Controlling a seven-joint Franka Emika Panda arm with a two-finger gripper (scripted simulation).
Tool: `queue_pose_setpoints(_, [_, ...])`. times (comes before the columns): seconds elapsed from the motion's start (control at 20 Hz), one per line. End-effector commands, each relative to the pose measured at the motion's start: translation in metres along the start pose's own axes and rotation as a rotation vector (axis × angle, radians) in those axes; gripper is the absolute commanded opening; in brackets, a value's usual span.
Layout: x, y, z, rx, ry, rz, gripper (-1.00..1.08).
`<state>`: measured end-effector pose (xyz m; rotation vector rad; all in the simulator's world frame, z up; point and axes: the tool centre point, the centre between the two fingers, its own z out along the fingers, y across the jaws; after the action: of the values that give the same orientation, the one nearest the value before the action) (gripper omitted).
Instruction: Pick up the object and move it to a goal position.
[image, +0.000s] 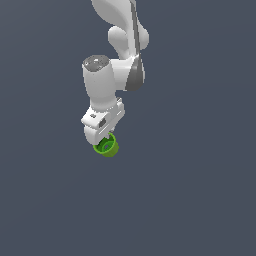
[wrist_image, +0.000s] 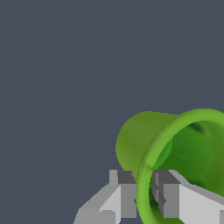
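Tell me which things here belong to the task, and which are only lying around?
Belong to the task:
- green cup, its rim pinched between the fingers, one inside and one outside
- gripper, shut on the cup's rim

Lying around:
- nothing else shows; only a plain dark background

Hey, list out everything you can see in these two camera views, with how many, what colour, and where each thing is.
cup: one, bright green, roughly upright, rim pinched between the tool's fingers, one finger inside and one outside in the wrist view.
surface: one, plain dark grey-blue, filling the background of both views.
arm: one, white with grey joints, entering from the top of the exterior view.
tool: one, white with grey fingers, at the arm's lower end, shut on the cup's rim.
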<state>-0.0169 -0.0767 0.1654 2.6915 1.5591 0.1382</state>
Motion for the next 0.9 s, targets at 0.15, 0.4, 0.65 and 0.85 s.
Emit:
queue_pose_setpoints(0.15, [-0.015, -0.004, -0.061, -0.003, 0.002, -0.001, -1.0])
queue_pose_setpoints(0.4, [-0.031, -0.009, -0.12, -0.003, 0.004, -0.002, -1.0])
queue_pose_setpoints(0.65, [-0.046, -0.013, -0.178, -0.003, 0.005, -0.002, -1.0])
queue_pose_setpoints(0.85, [-0.058, -0.015, -0.221, -0.003, 0.005, -0.002, -1.0])
